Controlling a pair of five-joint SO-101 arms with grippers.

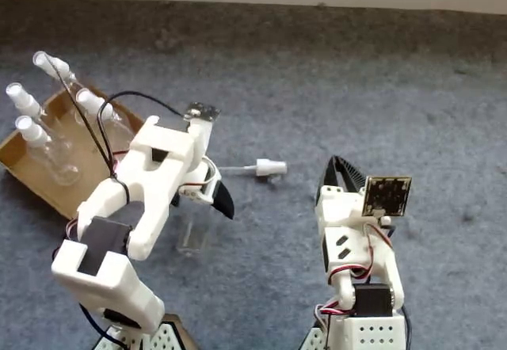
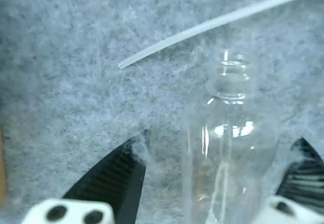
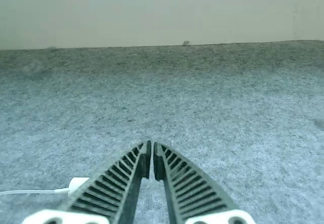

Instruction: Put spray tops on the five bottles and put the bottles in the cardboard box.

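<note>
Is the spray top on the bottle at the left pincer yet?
Off: the bottle has a bare open neck, and the spray top lies on the carpet.

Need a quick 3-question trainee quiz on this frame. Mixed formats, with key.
1. True or false: the right claw is shut on the spray top.
2. How many capped bottles are in the cardboard box? A two, B four, C five.
3. Fill in: the clear bottle between the open left claw fingers lacks a ____.

Key: 1 false, that claw is shut on nothing; 2 B; 3 spray top.
</note>
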